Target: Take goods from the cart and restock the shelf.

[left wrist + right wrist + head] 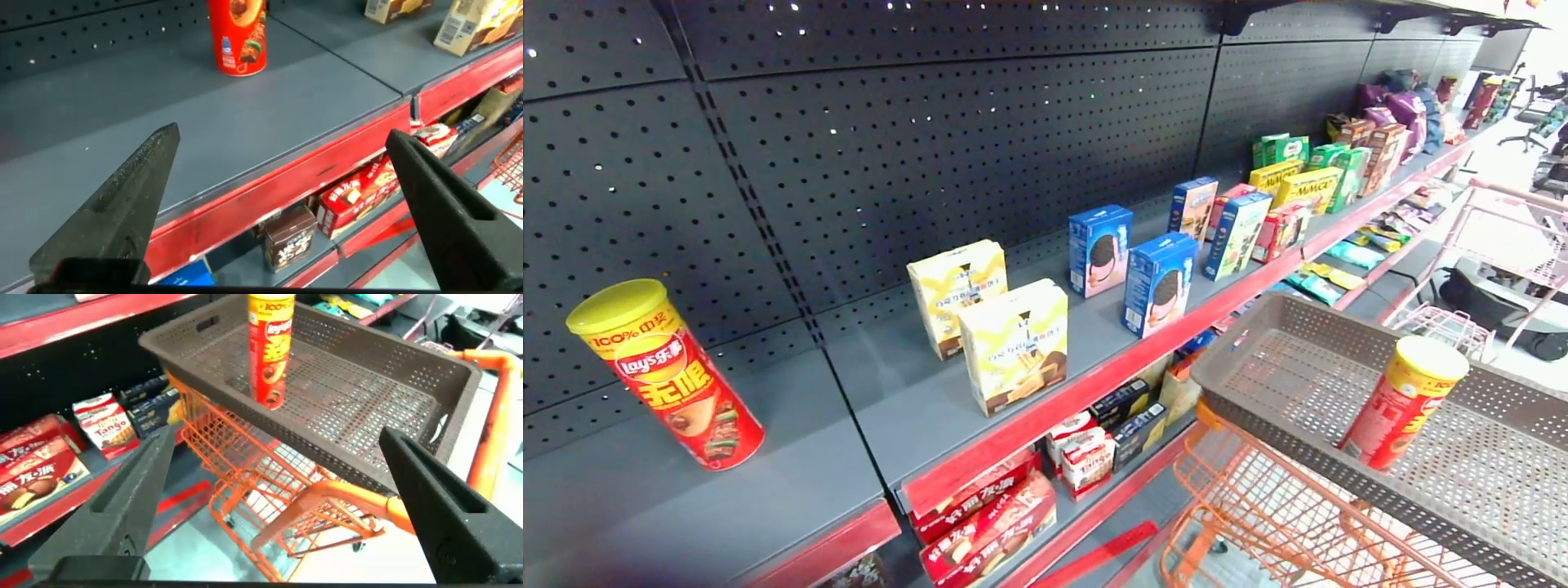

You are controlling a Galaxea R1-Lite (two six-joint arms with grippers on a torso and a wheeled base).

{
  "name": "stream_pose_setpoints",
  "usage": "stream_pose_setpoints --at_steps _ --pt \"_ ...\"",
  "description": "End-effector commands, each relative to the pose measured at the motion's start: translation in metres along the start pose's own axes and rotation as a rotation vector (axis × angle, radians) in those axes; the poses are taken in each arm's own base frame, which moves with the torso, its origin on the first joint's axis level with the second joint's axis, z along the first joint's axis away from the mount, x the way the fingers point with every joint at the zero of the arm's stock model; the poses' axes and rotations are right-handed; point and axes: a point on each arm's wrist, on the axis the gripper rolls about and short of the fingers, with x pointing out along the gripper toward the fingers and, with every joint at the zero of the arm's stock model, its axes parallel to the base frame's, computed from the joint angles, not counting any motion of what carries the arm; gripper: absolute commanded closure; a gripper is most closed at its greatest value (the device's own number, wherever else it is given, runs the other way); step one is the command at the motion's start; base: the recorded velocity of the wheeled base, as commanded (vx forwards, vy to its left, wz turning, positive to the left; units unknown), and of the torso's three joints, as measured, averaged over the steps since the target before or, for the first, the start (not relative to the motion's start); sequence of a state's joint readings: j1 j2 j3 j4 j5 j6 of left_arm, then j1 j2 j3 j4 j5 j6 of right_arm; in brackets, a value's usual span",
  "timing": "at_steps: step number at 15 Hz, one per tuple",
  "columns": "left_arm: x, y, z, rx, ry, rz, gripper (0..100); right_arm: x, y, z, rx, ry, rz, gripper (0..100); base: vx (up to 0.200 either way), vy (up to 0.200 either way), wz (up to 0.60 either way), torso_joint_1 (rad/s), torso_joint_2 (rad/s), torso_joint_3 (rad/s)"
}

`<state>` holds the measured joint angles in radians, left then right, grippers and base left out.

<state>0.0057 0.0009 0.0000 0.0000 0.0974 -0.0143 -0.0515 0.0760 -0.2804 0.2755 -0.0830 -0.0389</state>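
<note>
Head view: a red chip can with a yellow lid (666, 371) stands on the grey shelf (915, 400). It is well apart from two yellow biscuit boxes (1015, 345) and from the blue cookie boxes (1160, 282) farther along. A second chip can (1401, 404) stands upright in the brown basket (1282, 327), which sits on top of the orange cart (1258, 506).

Left wrist view: the left gripper (282, 135) hangs over the front part of the shelf board with its fingers spread wide and nothing between them. The chip can with the yellow lid (239, 37) stands straight ahead of the fingertips, well apart from them, nearer the perforated back panel. Below the gripper, under the shelf's red edge, a lower tier holds red boxes (359, 192) and a brown box (288, 237).

Right wrist view: the right gripper (278, 434) hovers above the orange cart with its fingers spread and empty. The second chip can (270, 347) stands upright in the brown basket beyond the fingertips, clear of both. Beside one finger, a lower tier shows a white-and-red box (102, 425).
</note>
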Motion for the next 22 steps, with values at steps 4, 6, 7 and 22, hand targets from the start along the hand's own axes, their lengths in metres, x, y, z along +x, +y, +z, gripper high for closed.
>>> stream_pose_setpoints --at_steps 4,6,7,22 --pt "0.000 0.000 0.000 -0.001 0.001 0.001 0 0.000 0.000 0.000 0.000 0.003 -0.007 0 0.000 0.000 -0.30 0.001 0.00 0.001" --pt "0.000 0.000 0.000 0.001 0.001 0.001 0 0.001 0.000 0.000 0.000 0.005 -0.014 0 0.000 0.000 -0.60 -0.002 0.00 0.000" --pt "0.000 0.000 0.000 0.001 0.001 0.001 0 0.001 0.000 -0.001 0.000 0.006 -0.017 0 0.000 0.000 -0.60 0.017 0.00 0.007" --pt "0.000 0.000 0.000 -0.001 0.001 0.001 0 0.055 -0.002 0.053 -0.019 0.054 -0.194 0 0.000 0.000 -0.04 0.001 0.00 0.000"
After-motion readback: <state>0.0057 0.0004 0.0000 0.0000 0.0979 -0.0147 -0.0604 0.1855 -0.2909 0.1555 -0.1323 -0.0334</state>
